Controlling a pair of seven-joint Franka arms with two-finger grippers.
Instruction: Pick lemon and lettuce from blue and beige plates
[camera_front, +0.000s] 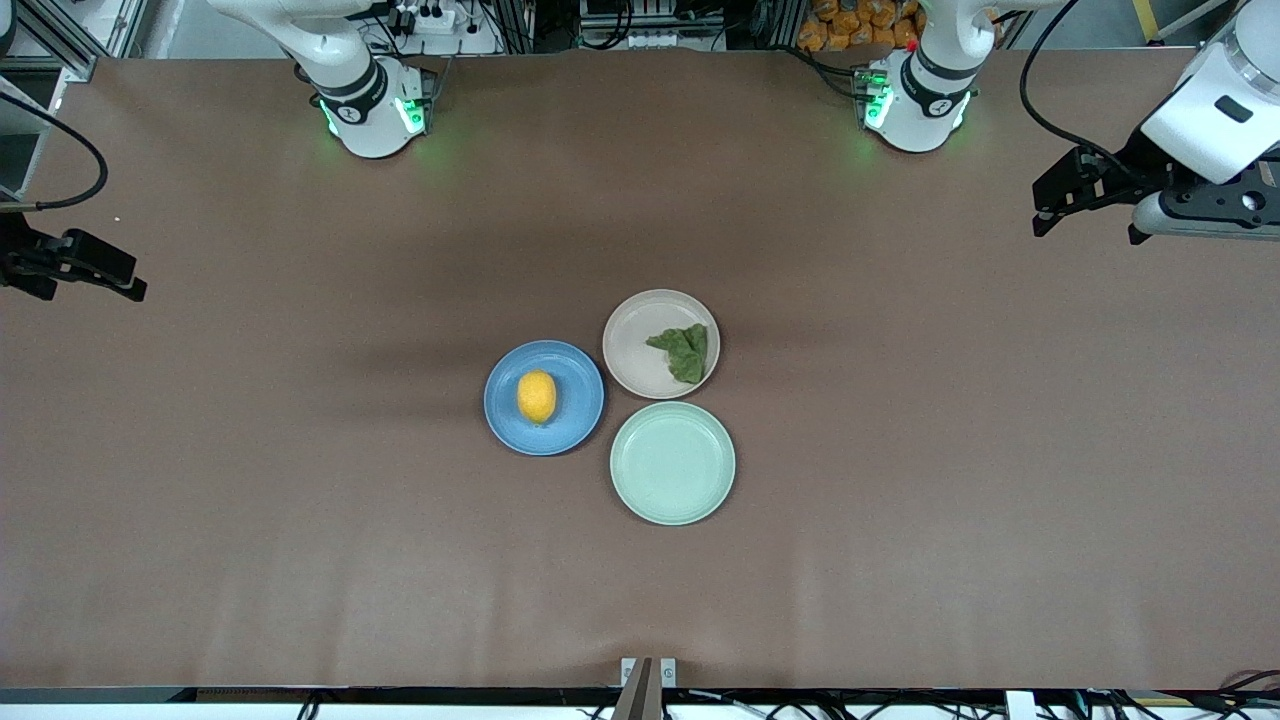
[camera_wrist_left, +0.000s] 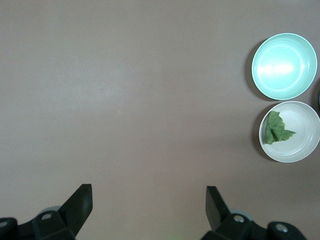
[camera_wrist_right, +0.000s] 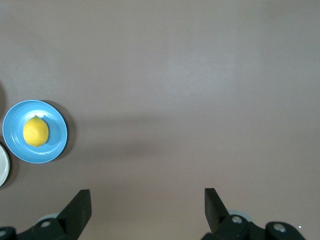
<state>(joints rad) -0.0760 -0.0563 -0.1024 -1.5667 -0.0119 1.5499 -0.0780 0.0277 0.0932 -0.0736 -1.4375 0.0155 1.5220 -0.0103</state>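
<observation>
Three plates are sitting close together near the middle of the brown table. The lemon is lying in the centre of the blue plate, which is sitting toward the right arm's end of the group. The lettuce is resting in the beige plate, against the rim on the side toward the left arm's end; this plate is lying farther from the front camera than the mint-green plate, just beside it.

The left gripper is hanging over the bare table at the left arm's end, well apart from the plates, and the right gripper is hanging over the right arm's end, equally far off; both arms are waiting.

The left wrist view is showing the left gripper with fingers spread wide and holding nothing, plus the lettuce in the beige plate and the mint-green plate, but no lemon. The right wrist view is showing the right gripper, also spread wide and holding nothing, with the lemon on the blue plate and only a sliver of the beige plate.
</observation>
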